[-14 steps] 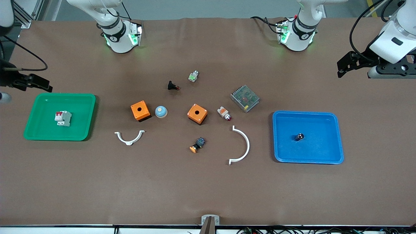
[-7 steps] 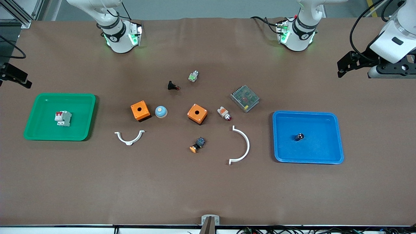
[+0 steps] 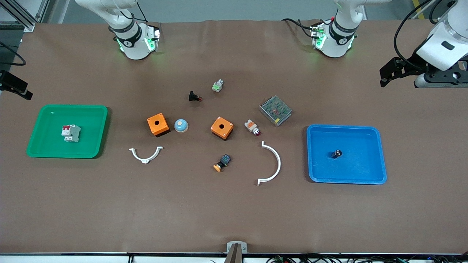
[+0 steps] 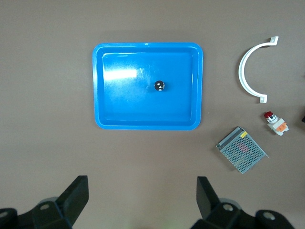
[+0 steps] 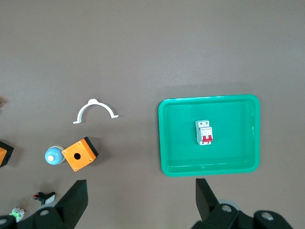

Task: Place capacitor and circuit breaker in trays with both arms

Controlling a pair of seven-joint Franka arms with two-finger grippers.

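Observation:
The capacitor [image 3: 336, 153], a tiny black cylinder with a silvery top, stands in the blue tray [image 3: 343, 127]; it also shows in the left wrist view [image 4: 160, 86] in that tray [image 4: 147, 46]. The circuit breaker [image 3: 71, 133], white-grey with red levers, lies in the green tray [image 3: 69, 106]; it also shows in the right wrist view [image 5: 205, 132] in that tray [image 5: 209, 98]. My left gripper [image 3: 388, 75] is open and empty, high over bare table at the left arm's end [image 4: 141, 195]. My right gripper [image 3: 14, 89] is open and empty, high over the table edge at the right arm's end [image 5: 141, 195].
Between the trays lie two orange boxes [image 3: 158, 124] [image 3: 222, 128], a blue dome [image 3: 181, 125], two white curved brackets [image 3: 145, 155] [image 3: 272, 163], a mesh-topped metal unit [image 3: 275, 110], a black button [image 3: 194, 96], a white-and-orange part [image 3: 252, 127] and an orange-capped button [image 3: 222, 162].
My right gripper has drawn away from the green tray toward the table's end, now mostly out of the front view. The left gripper has barely moved. Both parts stay in their trays.

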